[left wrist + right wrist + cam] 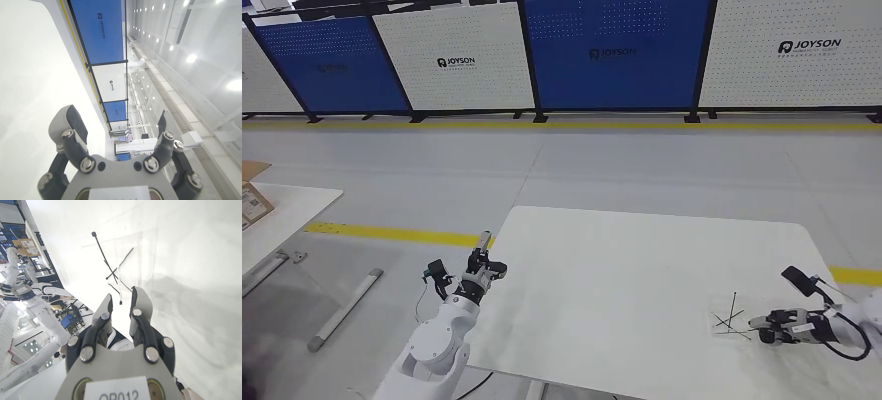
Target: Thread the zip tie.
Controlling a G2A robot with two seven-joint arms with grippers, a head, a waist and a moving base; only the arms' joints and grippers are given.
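Note:
Several black zip ties [730, 318] lie crossed in a small pile on the white table [642, 290] near its front right corner. In the right wrist view the pile [112, 273] is just ahead of my right gripper [121, 293], whose fingers are open by a narrow gap. One tie's end [120, 302] lies in that gap, untouched. In the top view the right gripper [756, 323] sits low, just right of the ties. My left gripper [118, 110] is open and empty at the table's left edge [483, 245], far from the ties.
A faint clear, box-like outline [140, 256] stands around the ties. Another white table with a cardboard box [254, 195] is at the far left. Blue and white partition panels [612, 55] line the back. Another robot [24, 291] stands beyond the table's edge.

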